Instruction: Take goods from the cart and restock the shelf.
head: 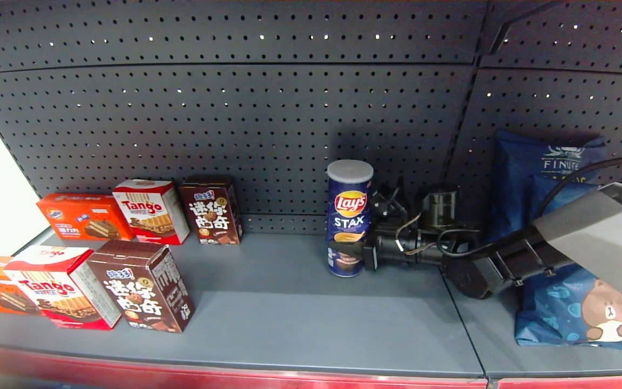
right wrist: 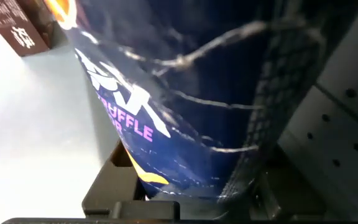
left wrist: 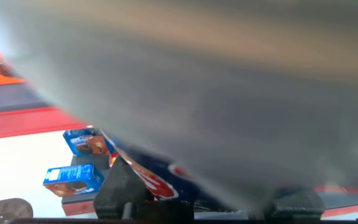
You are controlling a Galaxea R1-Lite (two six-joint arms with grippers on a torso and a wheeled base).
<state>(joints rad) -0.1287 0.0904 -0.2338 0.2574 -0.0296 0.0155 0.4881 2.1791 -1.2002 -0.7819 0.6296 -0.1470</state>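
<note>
On the flat grey shelf, near its middle, a tall cylindrical can is stood upright, close to the perforated pegboard behind it. The can is wrapped in glossy dark-blue print and is capped with a pale, round plastic lid. Its lower part is clamped by the right gripper, whose black fingers are pressed against opposite sides of the curved wall. In the right wrist view the creased blue surface is seen held between them.

Well apart to the left, rectangular cardboard cartons are set in two rows, coloured orange, red-and-white and brown. To the right of the can, soft crinkled blue bags are placed, one of them leant against the pegboard. A red strip is run along the shelf's front edge.

The left gripper is clenched on something. A dark-blue surface with a red-and-white patch is seen at it, under a blurred grey mass. Two small blue boxes are seen beyond.
</note>
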